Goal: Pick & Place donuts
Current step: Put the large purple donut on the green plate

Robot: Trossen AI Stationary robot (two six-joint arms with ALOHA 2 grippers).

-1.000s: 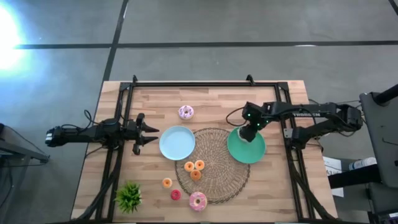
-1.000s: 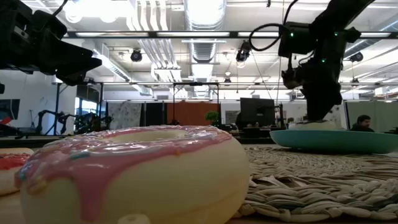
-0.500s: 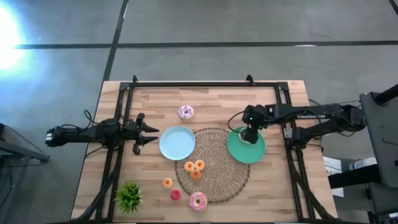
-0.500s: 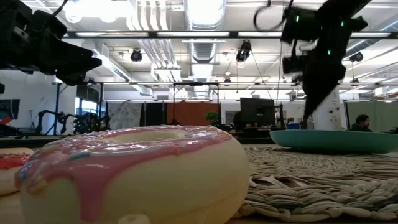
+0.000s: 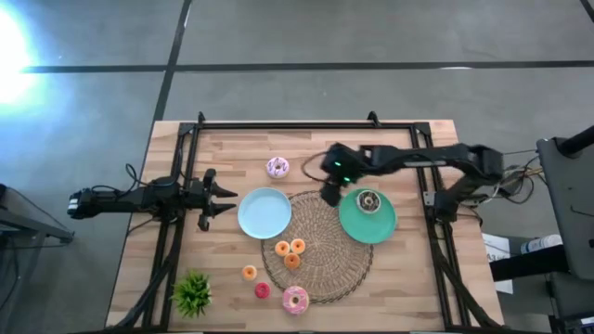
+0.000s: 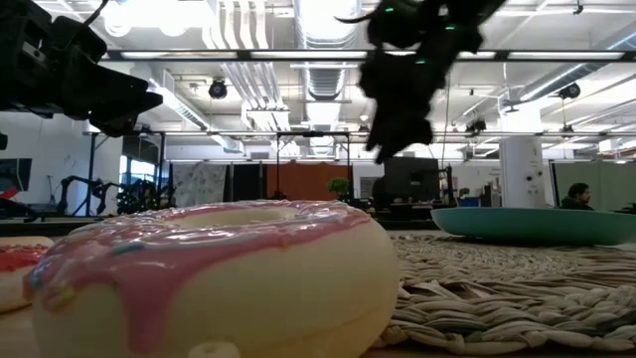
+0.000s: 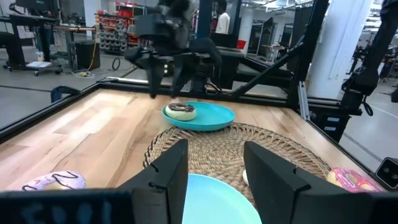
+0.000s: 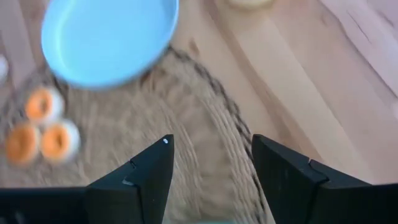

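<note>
The right gripper [image 5: 329, 193] has swung off the green plate [image 5: 380, 225] toward the woven mat [image 5: 320, 264], fingers spread, empty. The dark donut [image 5: 369, 200] sits on that plate. Left gripper [image 5: 221, 199] waits open beside the blue plate [image 5: 264, 213]; the low view crops the pink donut [image 6: 209, 273].

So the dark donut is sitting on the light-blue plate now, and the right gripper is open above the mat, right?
Not quite: the dark donut sits on the green plate, as the high view shows; the light-blue plate holds nothing. The right gripper is indeed open above the mat.
</note>
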